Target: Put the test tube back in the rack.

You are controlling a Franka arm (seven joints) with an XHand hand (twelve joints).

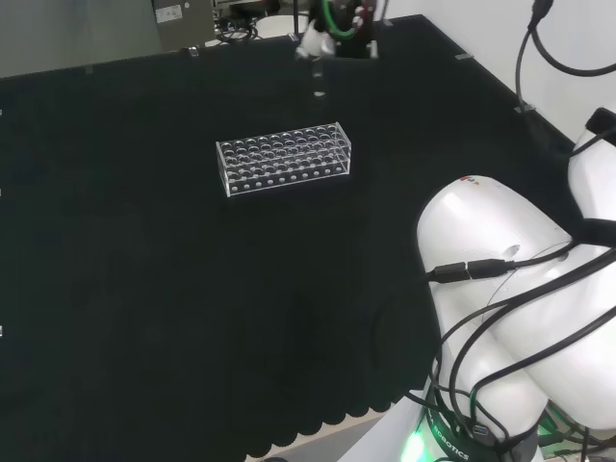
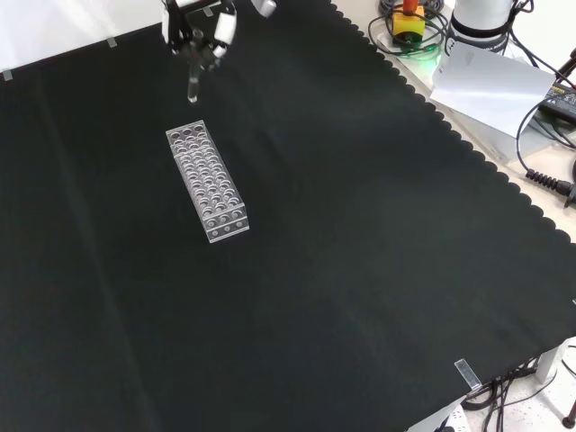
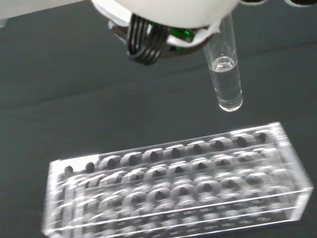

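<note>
Black cloth covers the bench (image 2: 360,270), with the clear test tube rack (image 2: 207,183) on it. My hand (image 2: 200,34) pinches a test tube (image 3: 225,74) upright, just above the rack's far end.

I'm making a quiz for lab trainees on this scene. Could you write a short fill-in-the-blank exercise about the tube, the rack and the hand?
1. The hand holds a clear test tube that hangs ____ the cloth, not resting on it.
2. The tube rack on the black cloth is made of ____ plastic.
3. In the wrist view, the tube's rounded end holds a little clear ____.
4. The holes of the rack hold ____ tubes.

Missing words: above; clear; liquid; no
</note>
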